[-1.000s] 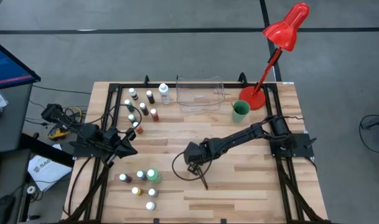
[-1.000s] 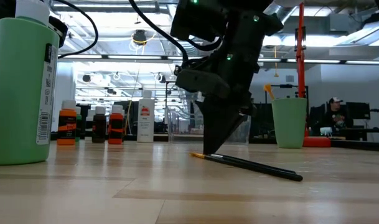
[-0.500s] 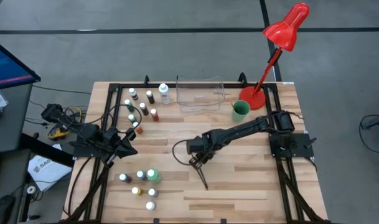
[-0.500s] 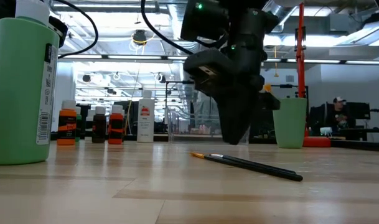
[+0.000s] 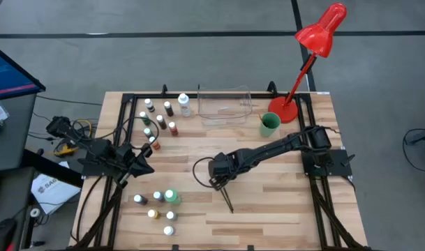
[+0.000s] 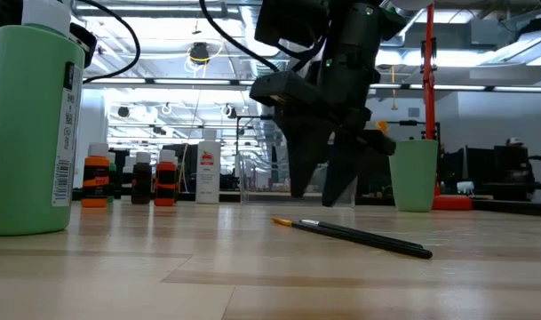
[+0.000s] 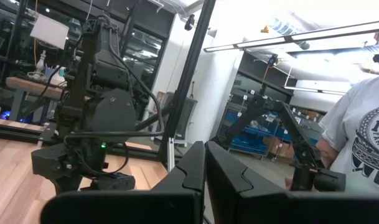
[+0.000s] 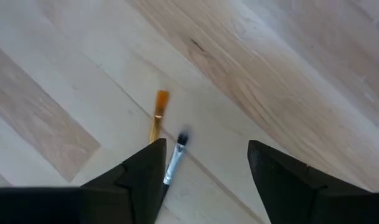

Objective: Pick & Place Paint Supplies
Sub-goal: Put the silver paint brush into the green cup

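Observation:
Two thin brushes lie flat on the wood, side by side: an orange-tipped one (image 8: 157, 117) and a dark-tipped one (image 8: 175, 157). In the low view they show as two dark sticks close together. My right gripper (image 6: 322, 188) hangs open just above their tip ends, pointing steeply down and touching nothing. It also shows mid-table (image 5: 219, 180) and in its own wrist view (image 8: 205, 163). Small white-capped bottles stand at the far left (image 5: 156, 118) and near left (image 5: 160, 202). My left gripper (image 7: 205, 169) is shut and waits at the table's left (image 5: 139, 164).
A clear plastic tray (image 5: 225, 104), a green cup (image 5: 269, 124) and a red desk lamp (image 5: 313, 42) stand at the far side. A tall green bottle (image 6: 35, 124) stands near the low camera. A person's shirt (image 7: 363, 137) shows beyond the table.
My right gripper has risen off the table from the brushes' tip end, rolled about its own pointing line, and opened from shut. The brushes lie where they were.

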Available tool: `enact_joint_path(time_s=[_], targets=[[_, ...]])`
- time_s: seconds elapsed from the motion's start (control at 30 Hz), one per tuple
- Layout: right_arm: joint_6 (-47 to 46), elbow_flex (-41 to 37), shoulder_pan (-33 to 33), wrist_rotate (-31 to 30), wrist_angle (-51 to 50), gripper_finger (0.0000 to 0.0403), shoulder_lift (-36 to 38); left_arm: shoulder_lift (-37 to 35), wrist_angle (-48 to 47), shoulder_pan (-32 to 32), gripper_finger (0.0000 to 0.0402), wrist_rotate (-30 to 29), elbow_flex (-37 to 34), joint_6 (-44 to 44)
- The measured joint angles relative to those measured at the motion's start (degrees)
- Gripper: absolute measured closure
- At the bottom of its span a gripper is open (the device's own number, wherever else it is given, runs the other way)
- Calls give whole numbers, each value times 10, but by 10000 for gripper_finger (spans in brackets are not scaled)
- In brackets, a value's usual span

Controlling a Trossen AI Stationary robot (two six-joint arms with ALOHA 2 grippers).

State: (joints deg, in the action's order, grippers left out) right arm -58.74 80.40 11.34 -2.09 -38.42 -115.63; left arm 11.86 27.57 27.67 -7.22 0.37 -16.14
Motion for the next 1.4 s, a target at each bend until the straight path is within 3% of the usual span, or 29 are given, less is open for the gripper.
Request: enact_joint_path(time_s=[0.37,0.83,1.4], targets=[[1,0,15,-36,16,223,0,0,0,0,400,0,0,0],[-17,4,37,-38,29,225,-48,3,4,0,400,0,0,0],[-13,3,35,-42,7,313,-53,3,5,0,400,0,0,0]])
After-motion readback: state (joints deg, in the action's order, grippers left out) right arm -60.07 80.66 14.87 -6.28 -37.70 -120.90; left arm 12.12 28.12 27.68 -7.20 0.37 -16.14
